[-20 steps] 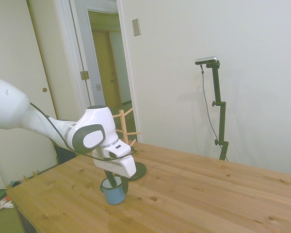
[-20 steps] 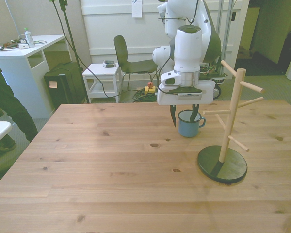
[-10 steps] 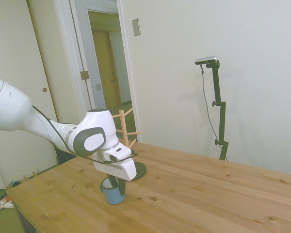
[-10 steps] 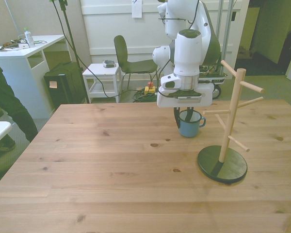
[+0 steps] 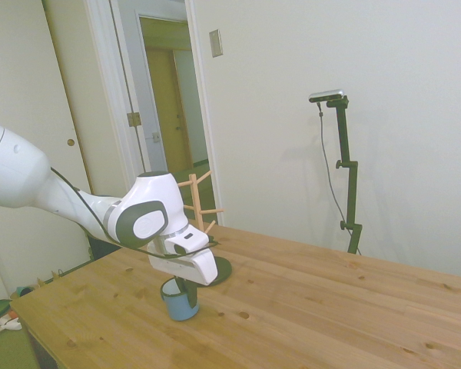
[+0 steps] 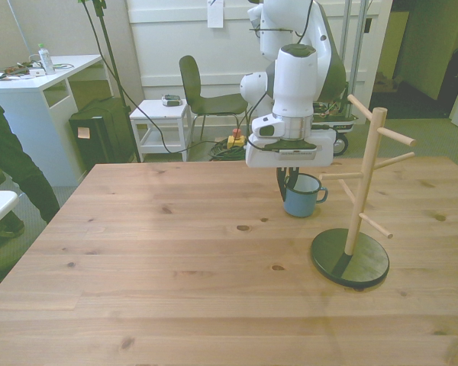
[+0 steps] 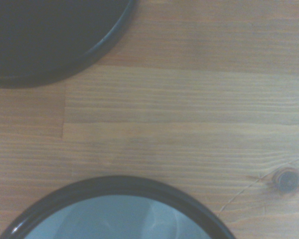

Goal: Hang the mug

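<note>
Mug [image 6: 302, 197] stands upright on the wooden surface [image 6: 175, 267], near the wooden peg rack [image 6: 359, 206] on the front view's right, its small handle [image 6: 321, 194] turned toward that rack. My pincer [image 6: 288, 181] is down at its rim, the dark fingers drawn together on the wall at the side away from the handle, one apparently inside and one outside, so I judge it clamped on the mug. In the wrist view the thin dark rim [image 7: 114, 185] and white inside show, with the rack's dark base [image 7: 50, 40] near. It looks like light, stiff enamelled metal: smooth and prone to slip or swing in a wall pinch. Gripping the wall leaves the handle free for a peg.
</note>
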Robot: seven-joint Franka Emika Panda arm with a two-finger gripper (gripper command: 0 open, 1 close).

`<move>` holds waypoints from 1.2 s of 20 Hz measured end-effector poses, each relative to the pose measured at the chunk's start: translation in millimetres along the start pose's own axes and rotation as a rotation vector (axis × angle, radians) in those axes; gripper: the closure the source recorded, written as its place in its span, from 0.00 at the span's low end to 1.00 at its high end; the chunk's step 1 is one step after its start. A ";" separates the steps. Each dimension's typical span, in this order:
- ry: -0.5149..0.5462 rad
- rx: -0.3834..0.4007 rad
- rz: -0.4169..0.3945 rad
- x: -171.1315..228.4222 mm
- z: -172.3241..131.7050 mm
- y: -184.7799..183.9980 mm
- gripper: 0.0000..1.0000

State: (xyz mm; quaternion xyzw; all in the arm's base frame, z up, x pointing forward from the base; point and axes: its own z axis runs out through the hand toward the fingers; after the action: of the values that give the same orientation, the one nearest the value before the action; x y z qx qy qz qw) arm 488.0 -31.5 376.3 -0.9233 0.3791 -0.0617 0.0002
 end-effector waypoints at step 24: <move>0.089 0.041 -0.033 37.5 -118.4 -18.0 1.00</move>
State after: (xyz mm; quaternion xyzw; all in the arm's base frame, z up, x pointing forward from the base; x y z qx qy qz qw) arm 513.5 -39.4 498.9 -0.9255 0.3622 -0.1106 0.0011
